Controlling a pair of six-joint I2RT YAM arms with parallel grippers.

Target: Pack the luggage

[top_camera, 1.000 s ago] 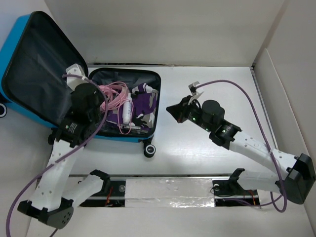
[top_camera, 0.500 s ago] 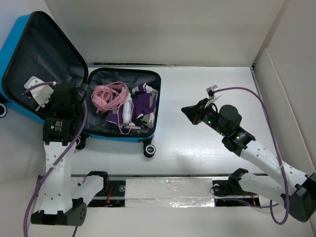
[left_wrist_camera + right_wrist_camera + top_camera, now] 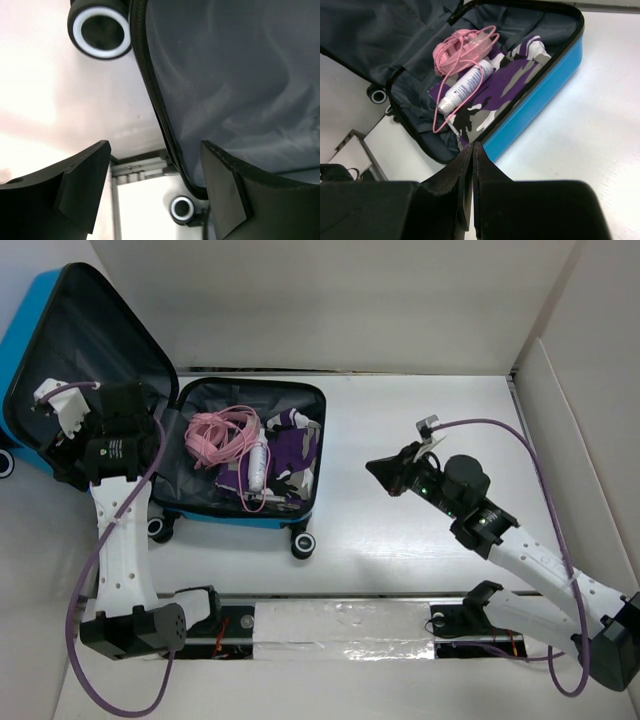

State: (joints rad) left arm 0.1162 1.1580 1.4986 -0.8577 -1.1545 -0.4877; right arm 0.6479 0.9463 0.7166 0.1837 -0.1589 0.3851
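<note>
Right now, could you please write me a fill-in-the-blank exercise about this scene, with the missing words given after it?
1. The luggage lies ____, so its dark grey lining shows.
2. The right hand is ____ and holds nothing.
3. The white bottle rests on a ____ camouflage cloth.
4. The left hand is open, with the edge of the luggage's ____ between its fingers.

Missing words: open; shut; purple; lid

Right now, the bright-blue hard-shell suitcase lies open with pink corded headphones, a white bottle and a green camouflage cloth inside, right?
Almost. The camouflage cloth is purple, not green; the right wrist view shows it. The open bright-blue suitcase, pink corded headphones and white bottle are right.
</note>
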